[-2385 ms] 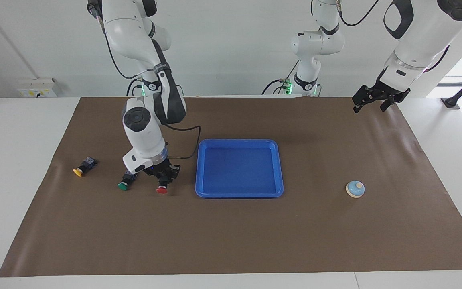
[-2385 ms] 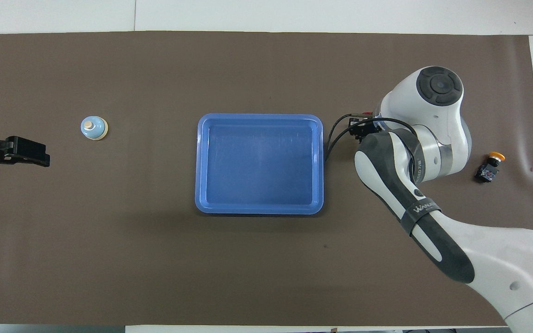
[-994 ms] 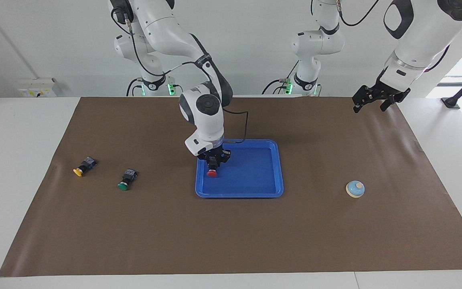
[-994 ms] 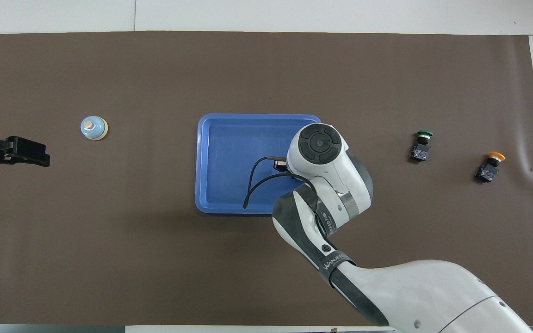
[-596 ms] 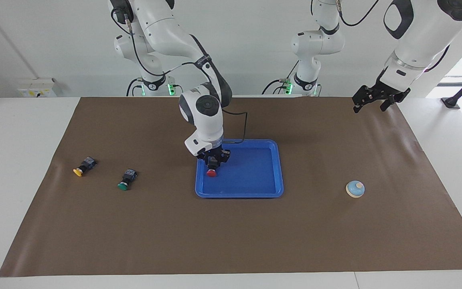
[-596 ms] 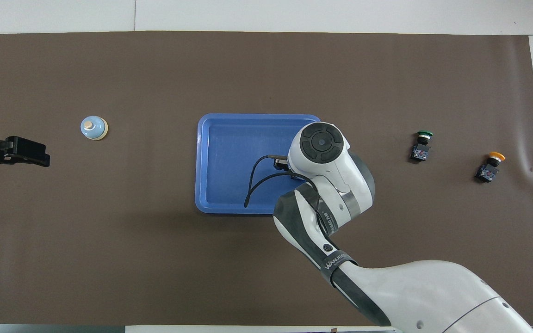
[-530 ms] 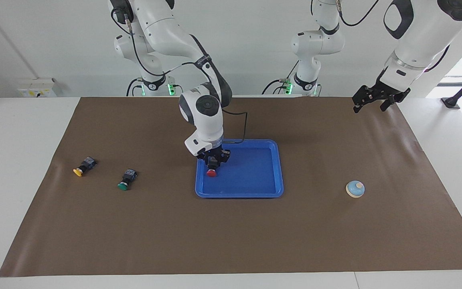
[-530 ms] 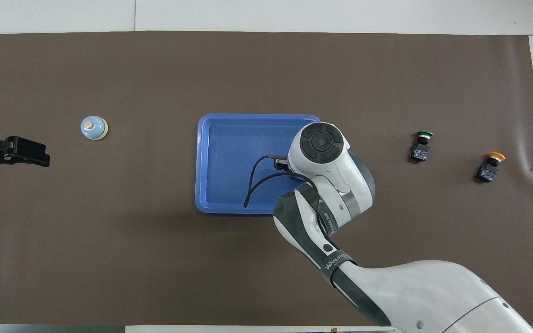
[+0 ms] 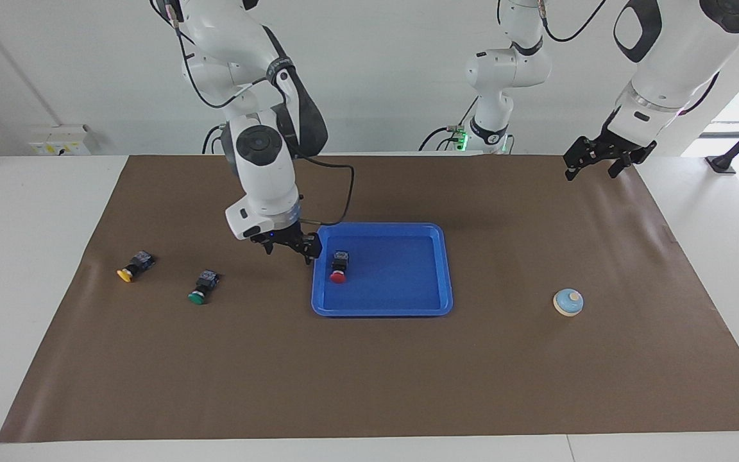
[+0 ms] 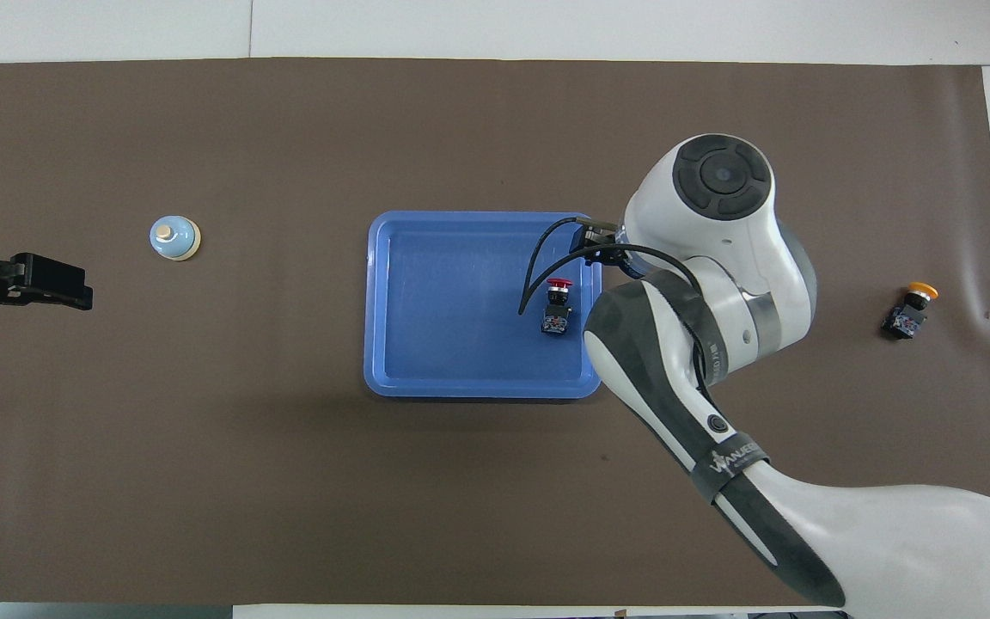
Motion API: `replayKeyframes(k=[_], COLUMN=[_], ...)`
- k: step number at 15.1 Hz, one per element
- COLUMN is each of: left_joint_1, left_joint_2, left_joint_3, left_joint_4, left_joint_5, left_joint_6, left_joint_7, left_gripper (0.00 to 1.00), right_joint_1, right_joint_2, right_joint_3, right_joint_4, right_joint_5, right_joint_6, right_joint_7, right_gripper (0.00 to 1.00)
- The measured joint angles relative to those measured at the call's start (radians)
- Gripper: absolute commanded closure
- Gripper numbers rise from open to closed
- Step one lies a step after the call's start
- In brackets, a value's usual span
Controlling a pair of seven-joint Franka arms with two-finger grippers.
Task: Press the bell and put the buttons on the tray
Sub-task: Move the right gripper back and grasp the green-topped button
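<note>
At the centre of the facing view, the red button (image 9: 339, 269) lies in the tray (image 9: 433, 308), released; the right gripper (image 9: 291, 246), open and empty, hangs over the tray's rim. Next, I judge, comes the green button (image 9: 203, 287), hidden overhead by the arm. The left gripper (image 9: 602, 158) waits open at upper right; the bell (image 9: 568, 302) and the yellow button (image 9: 134, 266) sit on the mat.

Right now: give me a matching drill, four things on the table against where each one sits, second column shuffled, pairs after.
Things:
1. red button
2. green button
3. yellow button
4. bell

Places:
A. on the mat, at the left arm's end
B. in the tray
C. on the mat, outermost at the right arm's end
D. on the mat, between the yellow button and the tray

Pairs: 1-B, 2-D, 3-C, 4-A
</note>
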Motion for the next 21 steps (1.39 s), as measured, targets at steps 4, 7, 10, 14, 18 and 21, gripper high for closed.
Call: replayKeyframes(k=[4,7,10,14,18,21], left_joint_1=[0.0,0.0,0.0,0.0,0.0,0.0], left_joint_2=[0.0,0.0,0.0,0.0,0.0,0.0], left_joint_3=[0.0,0.0,0.0,0.0,0.0,0.0], left_joint_4=[0.0,0.0,0.0,0.0,0.0,0.0], left_joint_5=[0.0,0.0,0.0,0.0,0.0,0.0], left_joint_6=[0.0,0.0,0.0,0.0,0.0,0.0], left_joint_7=[0.0,0.0,0.0,0.0,0.0,0.0], left_gripper=[0.0,0.0,0.0,0.0,0.0,0.0], right_joint_1=[-0.149,-0.246,-0.304,-0.328,-0.324,-0.324], right_joint_2=[-0.004,-0.006,-0.024,-0.075,-0.114,-0.122], right_joint_3=[-0.003,-0.003,-0.003,-0.002,0.005,0.007], right_joint_4=[-0.016,-0.058,-0.148,-0.355,-0.479,-0.526], right_joint_5=[-0.045,-0.046,-0.046,-0.047,-0.047,-0.047], right_joint_6=[-0.027,-0.022,0.07,0.307,0.441,0.521], right_joint_7=[-0.134,-0.207,-0.247,-0.263,-0.263,-0.263], right_gripper=[0.0,0.0,0.0,0.0,0.0,0.0])
